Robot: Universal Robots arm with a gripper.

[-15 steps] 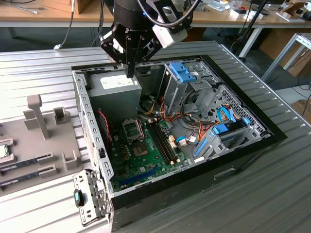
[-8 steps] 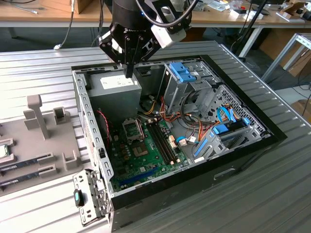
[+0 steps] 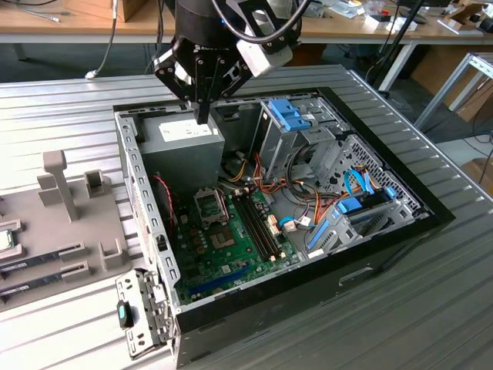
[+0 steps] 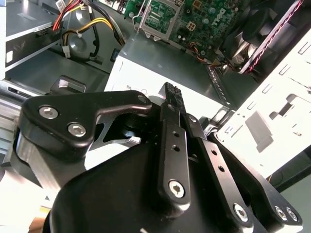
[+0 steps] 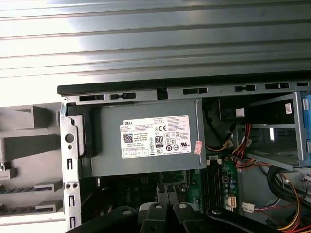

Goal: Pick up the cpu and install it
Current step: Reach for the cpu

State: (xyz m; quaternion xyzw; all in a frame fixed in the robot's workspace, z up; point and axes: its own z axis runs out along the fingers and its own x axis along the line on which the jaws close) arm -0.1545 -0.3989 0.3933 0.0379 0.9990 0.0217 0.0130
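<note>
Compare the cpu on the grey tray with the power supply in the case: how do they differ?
The cpu is small and flat; the power supply is a far bigger box. The cpu lies on the tray outside the case; the power supply sits inside it, under the gripper. Both have grey metal tops.

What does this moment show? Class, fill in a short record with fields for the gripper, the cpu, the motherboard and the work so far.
gripper: shut, nothing between its fingers, above the power supply
cpu: lying on the grey tray at the exterior view's left, outside the computer case
motherboard: inside the open case, beside the power supply
work so far: cpu not yet picked up
</note>
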